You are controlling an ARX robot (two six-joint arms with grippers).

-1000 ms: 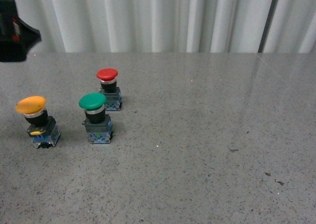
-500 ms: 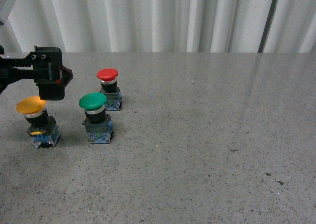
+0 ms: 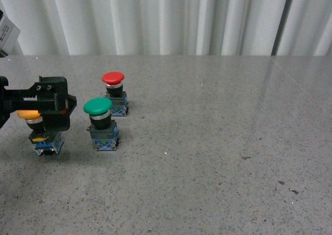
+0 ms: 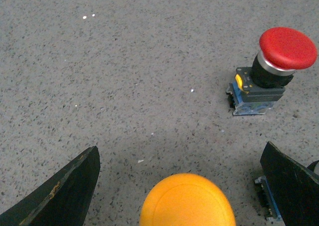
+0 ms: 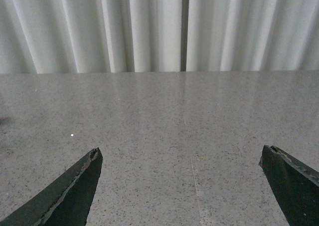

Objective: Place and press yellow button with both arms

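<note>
The yellow button [image 3: 36, 134] stands on the grey table at the far left, its cap partly hidden by my left gripper [image 3: 52, 108]. That gripper is open and sits low around the button's cap. In the left wrist view the yellow cap [image 4: 187, 201] lies between the two black fingers [image 4: 60, 193], touching neither. My right gripper [image 5: 184, 186] is open and empty over bare table; it does not show in the front view.
A green-capped button [image 3: 101, 123] stands just right of the yellow one, close to the left gripper. A red-capped button [image 3: 114, 92] stands behind it, also in the left wrist view [image 4: 274, 71]. White curtain at the back.
My left arm has come in from the upper left and dropped down over the yellow button; its gripper now covers the cap. The buttons have not moved.
</note>
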